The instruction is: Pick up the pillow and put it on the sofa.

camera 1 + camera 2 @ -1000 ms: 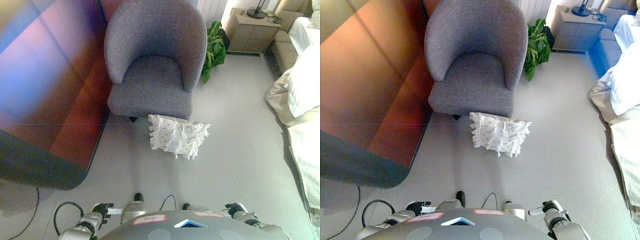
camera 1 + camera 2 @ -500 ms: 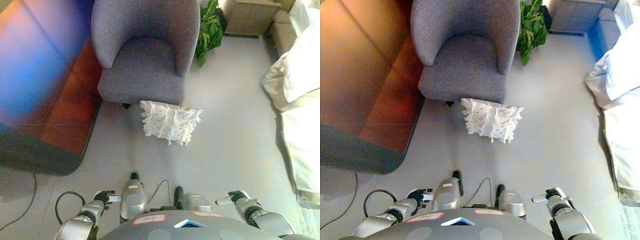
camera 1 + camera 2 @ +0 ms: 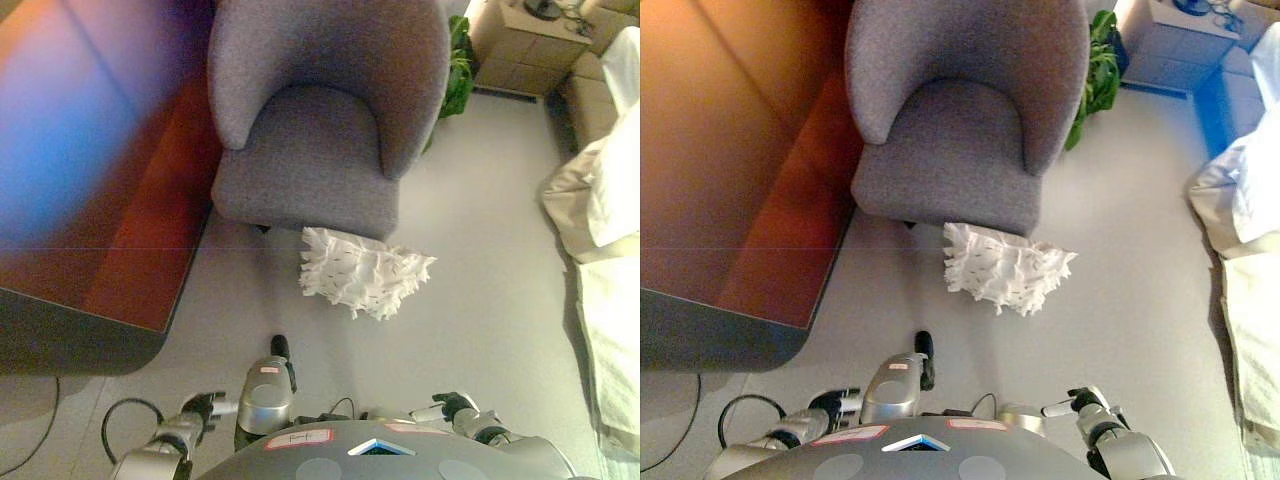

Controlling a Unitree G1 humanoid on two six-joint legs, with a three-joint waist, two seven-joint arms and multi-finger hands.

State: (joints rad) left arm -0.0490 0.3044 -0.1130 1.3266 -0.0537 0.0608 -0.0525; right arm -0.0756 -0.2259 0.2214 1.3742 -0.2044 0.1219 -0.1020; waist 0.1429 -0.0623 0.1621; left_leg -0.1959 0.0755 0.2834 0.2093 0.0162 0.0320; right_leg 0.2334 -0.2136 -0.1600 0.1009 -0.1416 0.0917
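Left robot hand [image 3: 203,408] low at near left, fingers spread open, holding nothing. Right robot hand [image 3: 1077,405] low at near right, fingers relaxed and apart, empty. White fringed pillow [image 3: 362,272] on floor [image 3: 480,300] beyond, touching front edge of grey armchair [image 3: 320,130]. Risks: one-handed grab pinching only fringe, pillow slipping; reach crowding chair base. Plant [image 3: 458,60] and bed [image 3: 610,200] farther off.

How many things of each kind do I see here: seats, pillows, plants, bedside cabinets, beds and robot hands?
Seats: 1, the grey armchair
Pillows: 1, the white pillow on the floor before the armchair
Plants: 1, the green plant
Bedside cabinets: 1, the cabinet
Beds: 1, the bed with white bedding
Robot hands: 2, left hand and right hand
Total: 7
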